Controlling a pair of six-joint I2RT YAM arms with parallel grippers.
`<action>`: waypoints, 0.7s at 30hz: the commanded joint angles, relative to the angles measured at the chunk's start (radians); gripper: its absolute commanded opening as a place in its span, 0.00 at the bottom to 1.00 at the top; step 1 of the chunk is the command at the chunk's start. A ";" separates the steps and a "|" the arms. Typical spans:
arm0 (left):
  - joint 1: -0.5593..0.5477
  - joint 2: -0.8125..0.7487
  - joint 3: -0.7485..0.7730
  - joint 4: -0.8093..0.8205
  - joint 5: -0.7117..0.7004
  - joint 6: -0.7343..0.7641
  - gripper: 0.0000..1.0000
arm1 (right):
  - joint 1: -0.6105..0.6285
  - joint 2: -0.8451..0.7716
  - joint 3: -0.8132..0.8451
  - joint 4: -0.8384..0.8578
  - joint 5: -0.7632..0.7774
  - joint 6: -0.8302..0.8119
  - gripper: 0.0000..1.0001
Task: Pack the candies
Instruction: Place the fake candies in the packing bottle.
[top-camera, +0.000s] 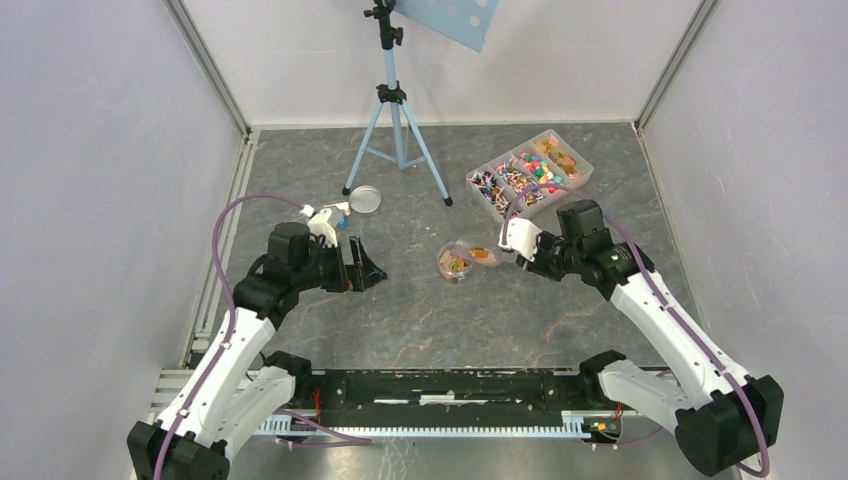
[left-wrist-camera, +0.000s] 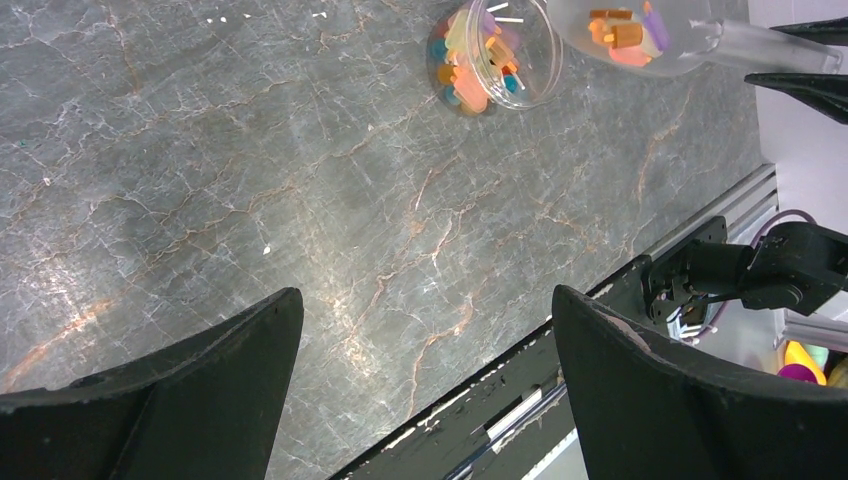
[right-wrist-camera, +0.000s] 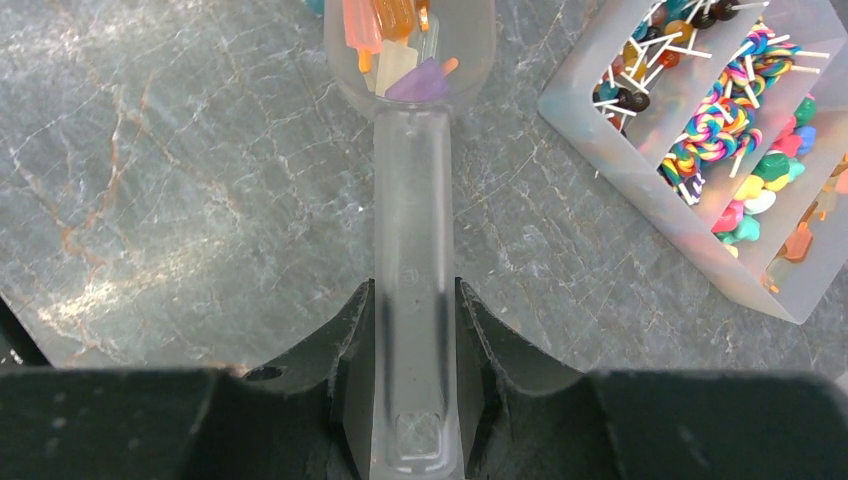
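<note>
Candies (right-wrist-camera: 400, 40) are present in three places: a small load in the bowl of a clear plastic scoop (right-wrist-camera: 413, 200), a part fill in the round clear jar (left-wrist-camera: 495, 55) at mid-table, and the sorted stock in the compartment tray (right-wrist-camera: 650, 190) at the far right. Right gripper (right-wrist-camera: 413, 300) is closed firmly on the scoop's handle, one finger on each flat side. The handle's long axis runs straight out from the fingers, so the loaded bowl sits ahead of them. In the top view the bowl lies just beside the jar on its right; whether it touches the rim cannot be told. The jar therefore lies directly beyond the bowl's tip, toward the robot's left, in line with the handle. Left gripper (left-wrist-camera: 428, 330) stands fully spread with nothing between its fingers, well above bare table (left-wrist-camera: 250, 180) and apart from the jar on its left side. The right arm is plainly nearer and carries the load. Judgement: the step in hand is the transfer into the jar, which calls for the bowl to be brought over the mouth and tipped about the handle axis. Risk noted: sweets spilling past the rim. A loose lid (top-camera: 363, 198) lies near the tripod (top-camera: 395, 130), not yet fitted
</note>
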 joint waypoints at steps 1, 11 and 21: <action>-0.003 -0.004 0.008 0.025 0.030 0.038 1.00 | 0.046 -0.023 0.088 -0.094 0.077 -0.017 0.00; -0.003 -0.015 0.006 0.025 0.023 0.038 1.00 | 0.131 0.031 0.205 -0.208 0.221 0.048 0.00; -0.003 -0.017 0.006 0.025 0.023 0.039 1.00 | 0.201 0.085 0.245 -0.250 0.299 0.081 0.00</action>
